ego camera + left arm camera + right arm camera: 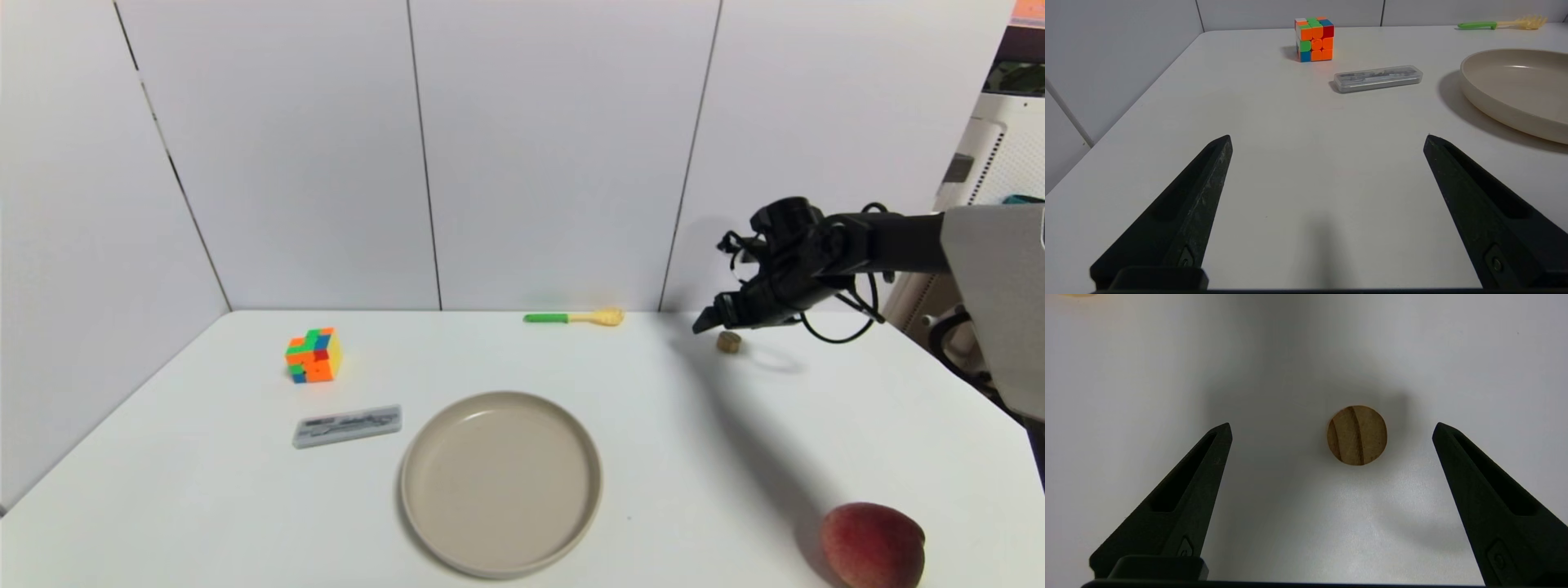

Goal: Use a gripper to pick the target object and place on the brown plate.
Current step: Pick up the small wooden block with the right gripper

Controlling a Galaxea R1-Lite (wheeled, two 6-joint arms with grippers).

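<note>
The target object (pixel 729 341), a tiny tan wooden cylinder with dark grain lines, stands on the white table at the back right. My right gripper (pixel 712 320) hangs just above it, pointing down, open and empty. In the right wrist view the cylinder's round top (pixel 1357 435) lies between the spread fingers, nearer one of them, with the gripper (pixel 1332 426) above it. The brown plate (pixel 424 457) sits at the front centre and also shows in the left wrist view (pixel 1494 110). My left gripper (pixel 1327 138) is open and empty, low over the table's front left; it is out of the head view.
A colourful puzzle cube (pixel 314 355) stands at the back left, a clear plastic case (pixel 347 425) in front of it. A green-handled, yellow-headed tool (pixel 575 317) lies by the back wall. A peach (pixel 872 545) sits at the front right edge.
</note>
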